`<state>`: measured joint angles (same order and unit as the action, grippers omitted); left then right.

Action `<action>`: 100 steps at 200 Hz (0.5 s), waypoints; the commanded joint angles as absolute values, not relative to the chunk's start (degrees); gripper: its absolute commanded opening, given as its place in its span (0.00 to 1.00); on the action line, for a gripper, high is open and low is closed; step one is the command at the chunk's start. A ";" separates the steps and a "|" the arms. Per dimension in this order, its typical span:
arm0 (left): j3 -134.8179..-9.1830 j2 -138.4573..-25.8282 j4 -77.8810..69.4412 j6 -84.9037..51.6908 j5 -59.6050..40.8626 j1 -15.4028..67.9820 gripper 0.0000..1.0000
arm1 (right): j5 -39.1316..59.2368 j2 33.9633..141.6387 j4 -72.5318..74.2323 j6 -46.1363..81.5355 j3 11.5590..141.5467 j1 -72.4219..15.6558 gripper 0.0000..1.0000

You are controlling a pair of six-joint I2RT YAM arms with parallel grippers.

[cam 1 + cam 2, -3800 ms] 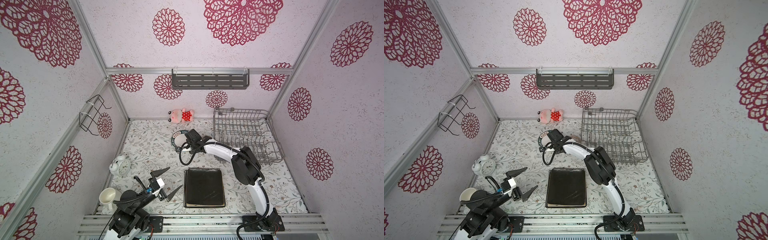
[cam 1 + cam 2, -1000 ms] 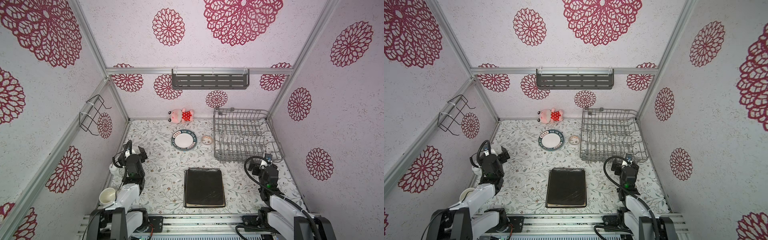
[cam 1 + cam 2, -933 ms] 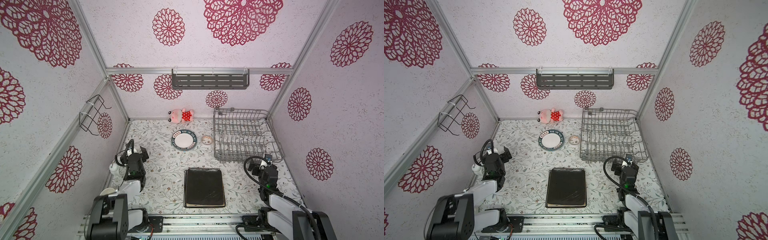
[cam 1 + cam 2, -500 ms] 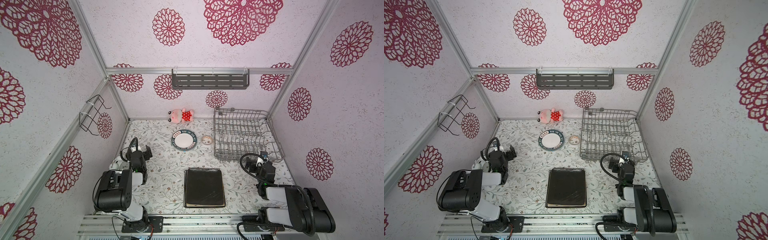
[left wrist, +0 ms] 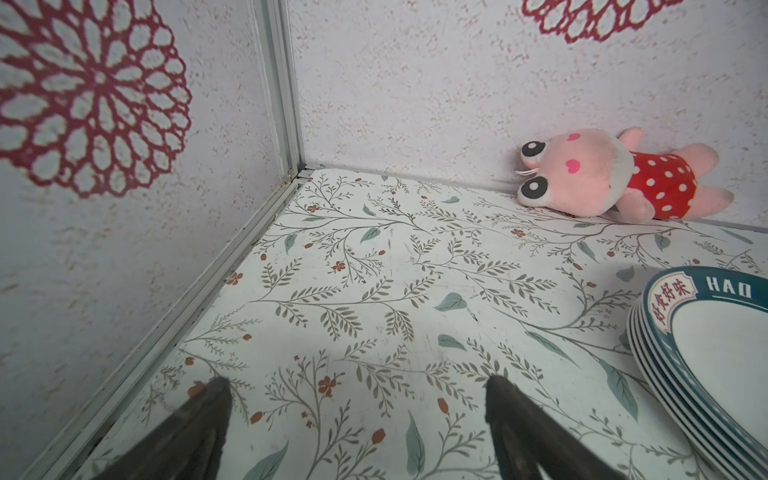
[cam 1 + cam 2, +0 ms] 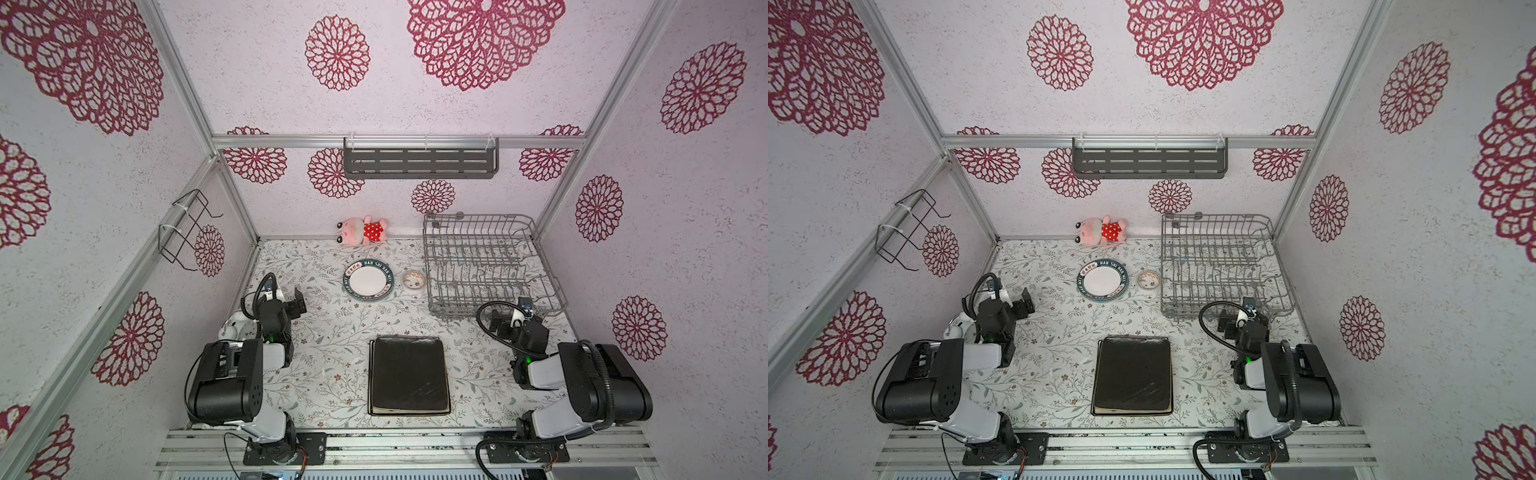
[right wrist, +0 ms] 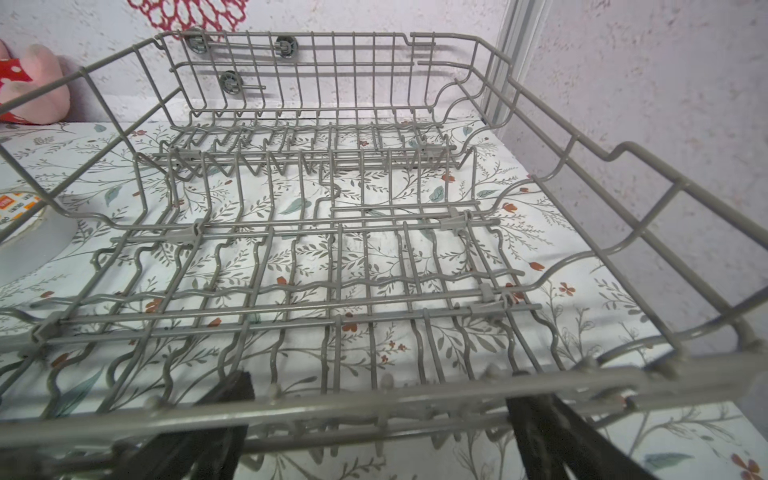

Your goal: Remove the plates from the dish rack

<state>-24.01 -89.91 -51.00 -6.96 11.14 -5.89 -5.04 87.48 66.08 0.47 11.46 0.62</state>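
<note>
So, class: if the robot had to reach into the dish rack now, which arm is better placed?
Right. The right gripper sits open at the dish rack's near rim, facing in. The left gripper, also open, is across the table by the left wall. The rack holds nothing.

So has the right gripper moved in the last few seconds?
Yes. The right gripper has pulled back from the round plates toward the front right, and now sits open at the near edge of the dish rack.
</note>
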 commanded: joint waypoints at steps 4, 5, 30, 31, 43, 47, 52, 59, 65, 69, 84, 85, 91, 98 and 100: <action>-24.35 -89.27 -50.45 -6.95 10.46 -6.66 0.97 | -3.75 87.58 67.90 -0.02 14.67 0.00 0.99; -24.35 -89.29 -50.49 -6.95 10.42 -6.67 0.97 | -3.77 87.60 67.92 -0.05 14.67 0.00 0.99; -24.37 -89.21 -50.47 -7.02 10.35 -6.68 0.97 | -3.69 87.85 68.73 0.07 14.51 0.00 0.99; -24.40 -89.21 -50.51 -7.02 10.36 -6.68 0.97 | -3.69 87.82 68.60 0.04 14.51 0.00 0.99; -24.35 -89.22 -50.50 -6.99 10.23 -6.68 0.97 | -3.87 87.88 68.56 -0.08 14.57 0.00 0.99; -24.37 -89.21 -50.50 -7.02 10.27 -6.66 0.97 | -3.88 87.80 68.38 -0.04 14.59 0.00 0.99; -24.37 -89.25 -50.46 -6.97 10.21 -6.63 0.97 | -3.87 87.80 68.21 -0.09 14.63 0.00 0.99; -24.35 -89.22 -50.45 -7.03 10.20 -6.68 0.97 | -3.80 87.97 68.34 -0.04 14.73 0.00 0.99; -24.35 -89.30 -50.47 -7.03 10.20 -6.69 0.97 | -3.83 87.98 67.94 0.00 14.97 0.00 0.99; -24.40 -89.30 -50.42 -7.03 10.20 -6.74 0.97 | -3.83 88.04 67.66 -0.05 15.16 0.00 0.99; -24.53 -89.30 -50.15 -7.21 9.99 -6.90 0.97 | -3.74 88.20 67.20 -0.01 15.46 0.00 0.99; -24.53 -89.30 -50.17 -7.21 9.96 -6.92 0.97 | -3.76 88.22 67.22 -0.01 15.46 0.00 0.99; -24.52 -89.30 -50.10 -7.21 9.86 -6.94 0.97 | -3.77 88.24 67.32 0.02 15.45 0.00 0.99; -24.57 -89.30 -50.10 -7.25 9.87 -7.01 0.97 | -3.70 88.24 67.26 0.04 15.47 -0.01 0.99; -24.55 -89.30 -50.10 -7.28 9.85 -6.98 0.98 | -3.74 88.24 67.24 0.03 15.40 0.00 0.99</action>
